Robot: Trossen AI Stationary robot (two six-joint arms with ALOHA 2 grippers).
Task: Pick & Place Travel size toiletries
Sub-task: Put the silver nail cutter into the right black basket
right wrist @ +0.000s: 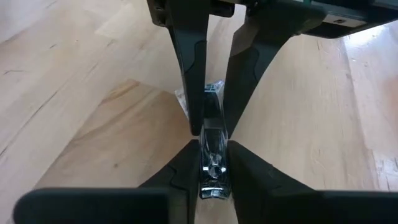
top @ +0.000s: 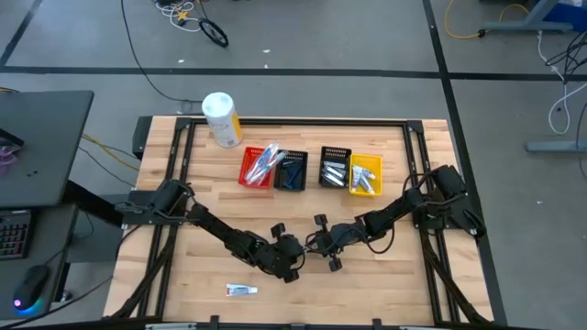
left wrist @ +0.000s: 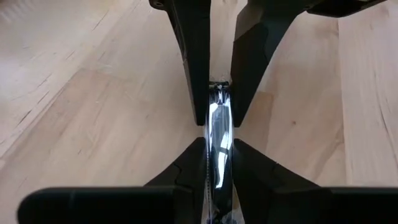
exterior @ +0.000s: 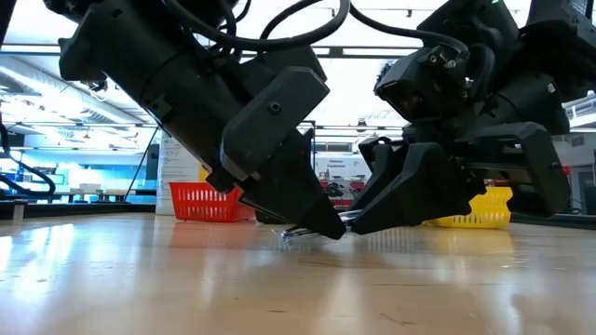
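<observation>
Nearest the front edge of the worktop point(top: 211, 229), well apart from the row of bins, one white toothpaste tube point(top: 241, 291) lies loose, not yet collected. Between that tube and the bins, the left end effector point(top: 295, 259) and the right end effector point(top: 323, 249) meet tip to tip, low over the wood. Both wrist views show a slim item in a clear shiny wrapper point(left wrist: 217, 134) lying between the two pairs of fingers; each pair is clenched against it from opposite ends, so both appear to be grasping the same wrapped toiletry. What kind of toiletry it is cannot be told. In the low view the wrapper point(exterior: 307, 233) sits at or just above the wood, under the meeting tips.

Farther back stand four small bins in a row: a red bin point(top: 255, 169) holding several items, a black bin point(top: 293, 172), a second black bin point(top: 335, 166) with pale tubes, and a yellow bin point(top: 365, 175), also filled. Beyond the red bin lies a large white-and-yellow cylinder point(top: 221, 119).

Judged progress: most items are already sorted; the held item and the loose tube remain.
</observation>
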